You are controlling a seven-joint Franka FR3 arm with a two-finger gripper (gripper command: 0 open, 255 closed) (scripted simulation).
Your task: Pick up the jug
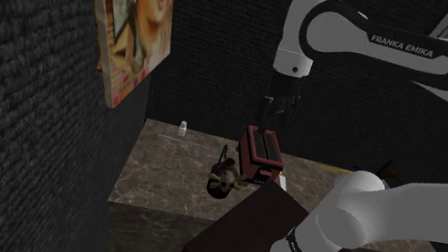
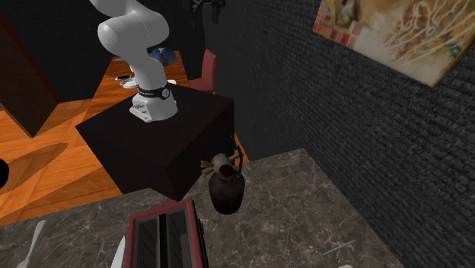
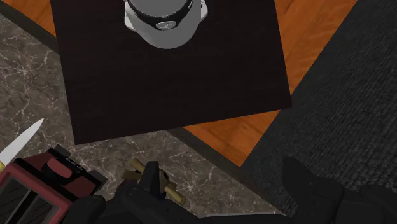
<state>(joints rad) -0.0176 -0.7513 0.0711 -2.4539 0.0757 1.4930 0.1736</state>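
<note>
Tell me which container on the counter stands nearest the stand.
The dark brown jug, beside the red toaster at the stand corner; the small white bottle stands far back, away from it.

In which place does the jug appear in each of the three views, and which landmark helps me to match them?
Shoulder view: the dark jug stands on the counter, left of the red toaster.
Second exterior view: the jug is in the middle, just beyond the toaster.
Wrist view: tan pieces, probably its top, lie near the toaster; its body is hard to tell.
Shared landmark: the red toaster.
</note>
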